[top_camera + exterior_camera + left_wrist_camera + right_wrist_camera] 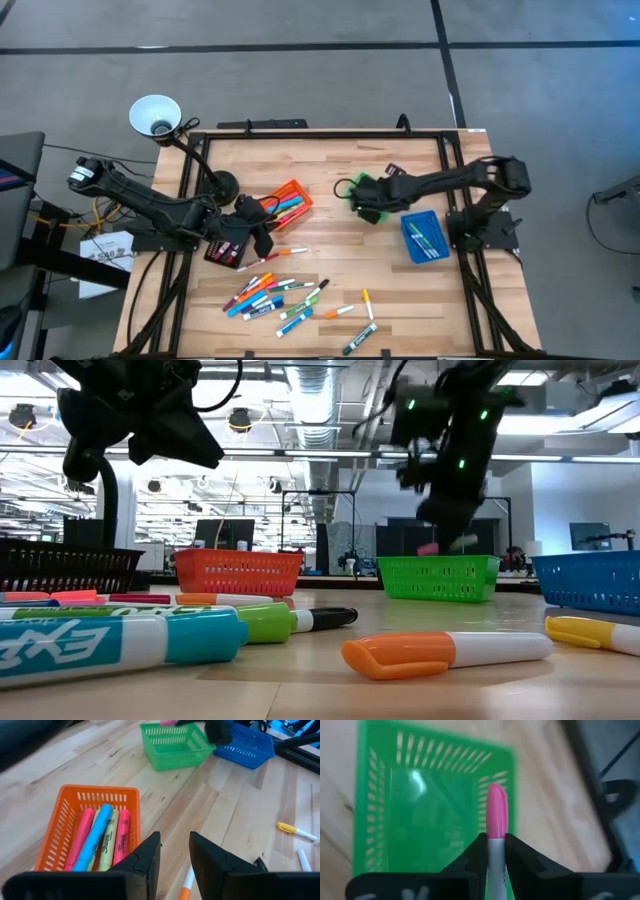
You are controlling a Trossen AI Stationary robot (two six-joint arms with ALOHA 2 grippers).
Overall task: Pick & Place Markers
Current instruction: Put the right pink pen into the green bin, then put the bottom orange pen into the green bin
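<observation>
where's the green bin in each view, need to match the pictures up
High view: green bin right of table centre, partly under the right gripper.
Low view: centre-right, at the table's far side, right gripper above it.
Left wrist view: near the top, middle.
Right wrist view: fills the left and centre, behind the held pink-capped marker.
Shared landmark: blue bin, beside the green one in three views; absent from the right wrist view.

Overhead view, table-level view, 2 wrist close-ups
</observation>
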